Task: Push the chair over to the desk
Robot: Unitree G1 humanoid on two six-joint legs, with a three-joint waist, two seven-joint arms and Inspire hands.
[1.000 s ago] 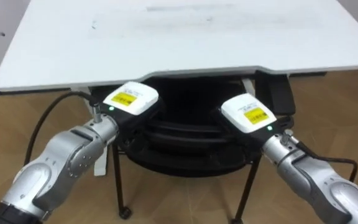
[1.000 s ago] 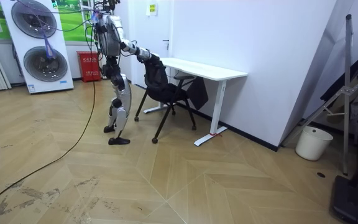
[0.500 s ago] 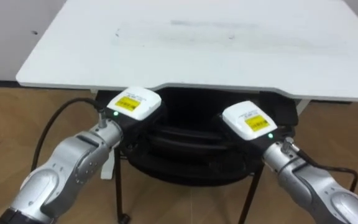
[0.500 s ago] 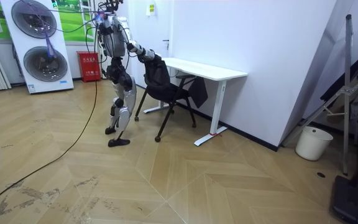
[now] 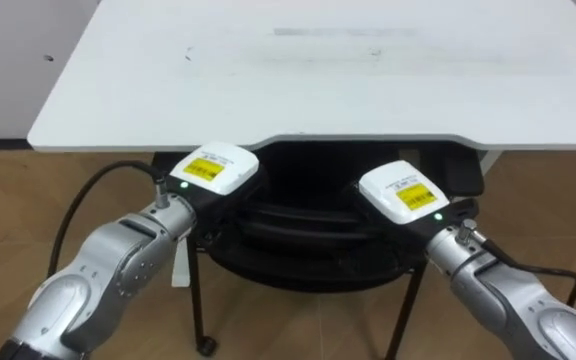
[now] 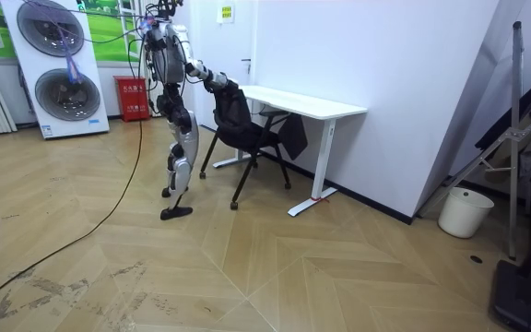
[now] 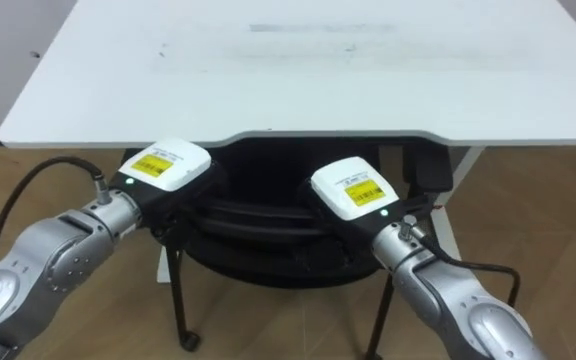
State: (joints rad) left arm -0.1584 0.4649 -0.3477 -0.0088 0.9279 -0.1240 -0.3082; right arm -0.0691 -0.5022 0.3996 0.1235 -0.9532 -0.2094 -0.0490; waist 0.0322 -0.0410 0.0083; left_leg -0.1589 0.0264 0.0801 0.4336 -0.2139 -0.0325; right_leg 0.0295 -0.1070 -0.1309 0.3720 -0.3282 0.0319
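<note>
In the left eye view, the left hand (image 5: 213,170) and right hand (image 5: 400,192) are resting on the black chair (image 5: 308,235), one at each end of its back. Their fingers are hiding behind it, so I cannot tell whether they are gripping. The chair is sitting partly under the near edge of the white tabletop (image 5: 308,80).

In the room view, the robot is standing behind the chair with its arms reaching forward.

The right eye view is showing the same hold.

Pushing evenly with both hands, straight at the tabletop, should stop the chair swinging sideways.
</note>
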